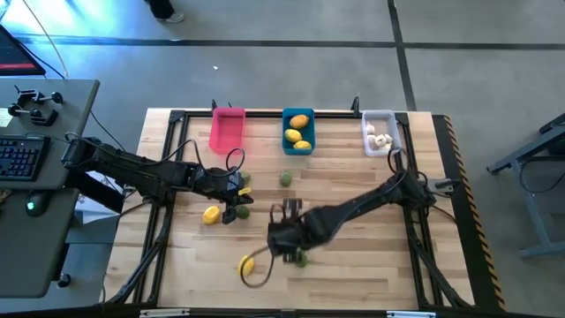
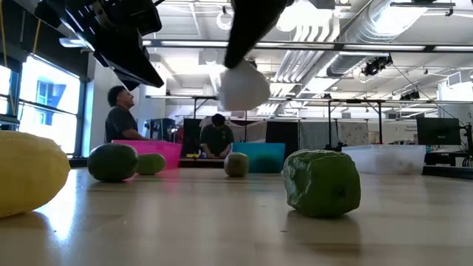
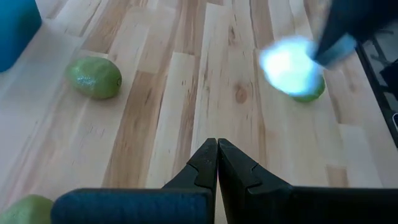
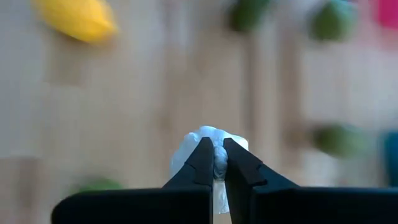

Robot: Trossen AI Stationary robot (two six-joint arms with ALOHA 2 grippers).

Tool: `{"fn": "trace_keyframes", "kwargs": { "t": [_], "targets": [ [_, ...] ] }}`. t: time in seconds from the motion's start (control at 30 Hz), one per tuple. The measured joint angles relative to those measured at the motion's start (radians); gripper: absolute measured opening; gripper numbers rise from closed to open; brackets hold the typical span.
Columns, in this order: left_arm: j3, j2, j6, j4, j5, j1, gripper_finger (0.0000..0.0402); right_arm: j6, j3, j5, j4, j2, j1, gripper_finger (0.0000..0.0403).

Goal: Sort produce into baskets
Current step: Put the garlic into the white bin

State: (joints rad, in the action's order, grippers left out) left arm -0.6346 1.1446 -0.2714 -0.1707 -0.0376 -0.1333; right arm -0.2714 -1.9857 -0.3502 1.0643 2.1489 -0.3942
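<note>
Overhead: table (image 1: 353,265), wood, three bins along far edge. Pink bin (image 1: 227,130) left, blue bin (image 1: 297,131) middle with lemons (image 1: 298,122), white bin (image 1: 378,132) right with garlic (image 1: 380,139). Right gripper (image 4: 214,158) over front-centre, raised off table, pinching white garlic (image 4: 211,144). Left gripper (image 3: 217,163) left of centre, fingers pressed together, holding nothing. Loose on table: lemons (image 1: 211,215), limes (image 1: 287,177).

Three baskets (image 1: 298,132) stand in a row along the tabletop (image 1: 353,265) far edge. Loose produce (image 1: 287,177) lies mid-tabletop and toward the near edge.
</note>
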Motion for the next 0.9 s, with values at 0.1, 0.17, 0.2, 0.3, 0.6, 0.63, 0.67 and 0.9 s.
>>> {"fn": "trace_keyframes", "kwargs": {
  "t": [0.1,0.17,0.2,0.3,0.6,0.63,0.67,0.9],
  "targets": [
    [0.0,0.0,-0.007,0.002,-0.002,0.0,0.0,-0.005,0.01,-0.034,0.084,-0.025,0.049,0.0001],
    [0.0,0.0,-0.013,0.004,-0.008,0.0,0.0,-0.03,0.067,-0.04,0.088,-0.063,0.084,0.0001],
    [0.0,0.0,-0.016,0.005,-0.015,0.0,0.0,-0.039,0.104,-0.046,0.085,-0.089,0.104,0.0001],
    [0.0,0.0,-0.015,0.011,-0.034,0.0,0.0,-0.07,0.258,-0.069,0.039,-0.191,0.172,0.0001],
    [0.0,0.0,-0.016,0.062,-0.092,-0.001,0.0,-0.126,0.822,-0.069,-0.176,-0.612,0.523,0.0],
    [0.0,0.0,-0.016,0.063,-0.112,0.0,0.0,-0.137,0.869,-0.073,-0.179,-0.664,0.576,0.0],
    [0.0,0.0,-0.017,0.063,-0.135,0.0,0.0,-0.15,0.908,-0.09,-0.179,-0.714,0.628,0.0],
    [0.0,0.0,-0.087,0.065,-0.264,0.002,0.0,-0.079,1.096,-0.167,-0.242,-1.023,0.987,0.0]
  ]
}}
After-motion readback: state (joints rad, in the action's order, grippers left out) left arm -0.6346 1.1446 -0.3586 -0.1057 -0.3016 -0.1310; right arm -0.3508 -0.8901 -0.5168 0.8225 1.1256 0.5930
